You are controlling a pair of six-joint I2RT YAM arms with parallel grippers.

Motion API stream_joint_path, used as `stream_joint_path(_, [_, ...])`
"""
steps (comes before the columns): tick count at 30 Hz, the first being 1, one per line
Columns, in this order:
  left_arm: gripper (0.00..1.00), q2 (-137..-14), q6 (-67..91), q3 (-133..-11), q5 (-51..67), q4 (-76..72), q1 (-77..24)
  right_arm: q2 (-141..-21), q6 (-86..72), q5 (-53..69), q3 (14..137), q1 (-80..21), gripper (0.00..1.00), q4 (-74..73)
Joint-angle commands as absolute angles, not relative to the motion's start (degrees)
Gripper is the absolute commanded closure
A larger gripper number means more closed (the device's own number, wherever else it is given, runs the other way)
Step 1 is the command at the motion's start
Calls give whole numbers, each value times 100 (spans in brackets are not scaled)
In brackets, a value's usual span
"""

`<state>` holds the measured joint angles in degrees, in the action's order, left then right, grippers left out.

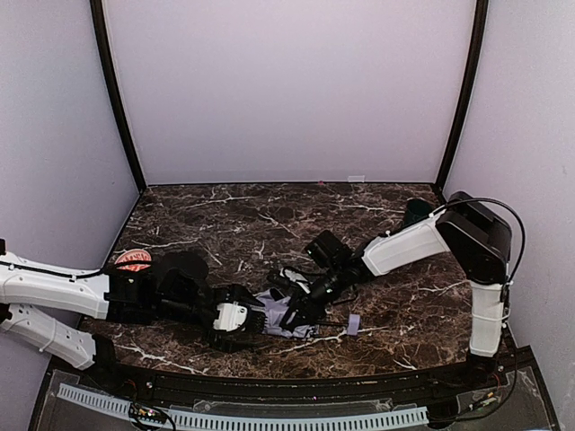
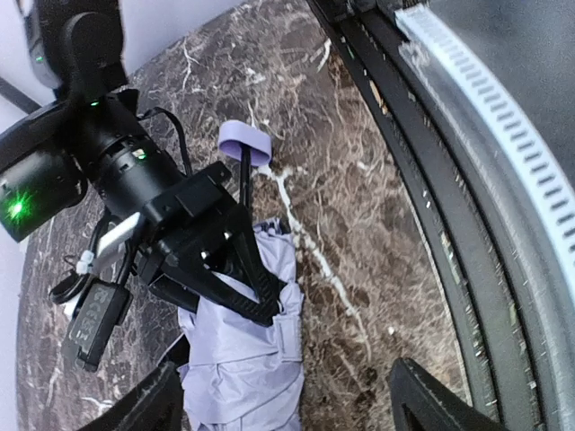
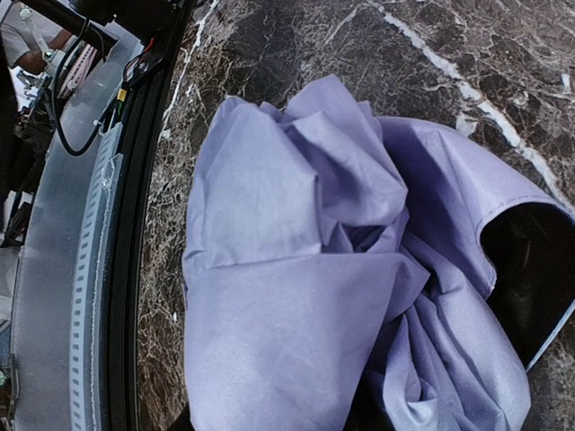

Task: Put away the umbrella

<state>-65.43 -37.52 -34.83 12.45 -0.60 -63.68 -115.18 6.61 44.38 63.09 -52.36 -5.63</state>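
Umbrella (image 1: 283, 316) lies bunched on the bench (image 1: 234, 215) by its near edge. Right tool (image 2: 258, 301) looks clamped on its shaft (image 2: 244, 184); left tool (image 2: 287, 404) gapes wide around the fabric (image 2: 238, 373) and should gather loose folds squarely before closing.

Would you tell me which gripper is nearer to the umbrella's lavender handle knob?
Right. The right gripper sits on the umbrella beside its shaft, close to the handle knob; the left gripper stands open at the fabric's far end.
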Motion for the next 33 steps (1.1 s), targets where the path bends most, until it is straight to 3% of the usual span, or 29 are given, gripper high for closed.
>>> stream_joint_path(1, [16,-7327,-5029,-3681,34,-582,-6486,-12327,810,3926,6119,-5202,100,-2421])
stream_joint_path(9, [14,-8754,-5067,-4095,-216,-412,-6492,-12675,949,4179,6561,-5124,100,-2861])
stream_joint_path(14, [20,-9346,-4581,-4356,-423,229,-6486,-12746,1028,4203,6931,-5061,96,-3025])
stream_joint_path(16, [25,-9576,-4556,-4397,-744,447,-6486,-12732,1038,4181,7038,-5010,89,-3049])
stream_joint_path(19, [43,-9809,-4450,-4594,-723,929,-6484,-12641,1002,4157,7174,-4926,75,-3025])
stream_joint_path(21, [50,-9869,-4384,-4663,-365,1214,-6486,-12485,951,4145,7250,-4862,70,-2981])
stream_joint_path(25, [56,-10071,-4300,-4906,101,2049,-6465,-12064,815,4250,7299,-4641,53,-2868])
stream_joint_path(33, [58,-10540,-4049,-5426,1129,2853,-6237,-10906,603,4606,7202,-4071,43,-2745])
